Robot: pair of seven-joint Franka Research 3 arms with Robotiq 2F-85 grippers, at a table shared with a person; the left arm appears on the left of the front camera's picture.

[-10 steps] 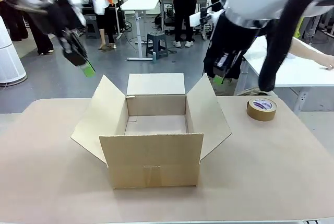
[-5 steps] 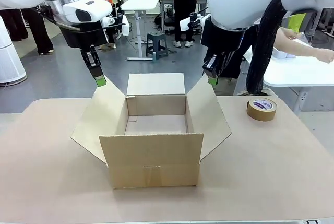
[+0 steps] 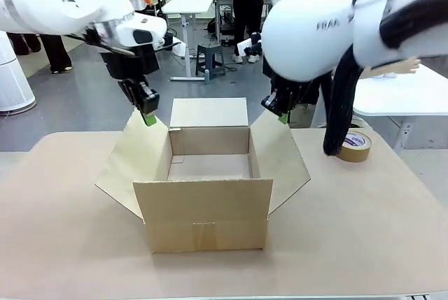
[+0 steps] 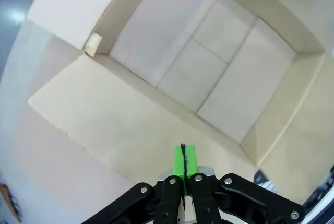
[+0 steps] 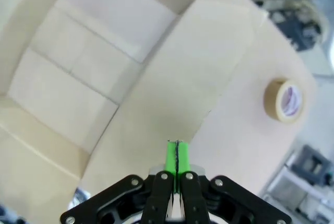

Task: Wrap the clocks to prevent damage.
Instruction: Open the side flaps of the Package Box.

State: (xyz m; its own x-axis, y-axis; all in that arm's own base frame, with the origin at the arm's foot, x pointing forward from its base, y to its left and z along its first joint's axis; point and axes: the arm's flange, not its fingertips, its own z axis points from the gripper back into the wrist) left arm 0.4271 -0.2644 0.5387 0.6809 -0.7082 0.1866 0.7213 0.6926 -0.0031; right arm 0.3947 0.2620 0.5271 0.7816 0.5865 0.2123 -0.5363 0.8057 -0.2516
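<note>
Hovering above the open cardboard box (image 3: 203, 205) at mid-table, your left gripper (image 3: 148, 117) and right gripper (image 3: 281, 116) both have fingers pressed together, empty; wrapping looks unstarted; where the clocks lie, you cannot tell; next, press the box's side flaps outward and down

Bright even light, soft shadows, wide-angle wrist distortion

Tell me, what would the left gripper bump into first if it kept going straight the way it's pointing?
Most likely the open left flap of the cardboard box. The shut left gripper points down at it from just above, though depth is hard to judge.
</note>
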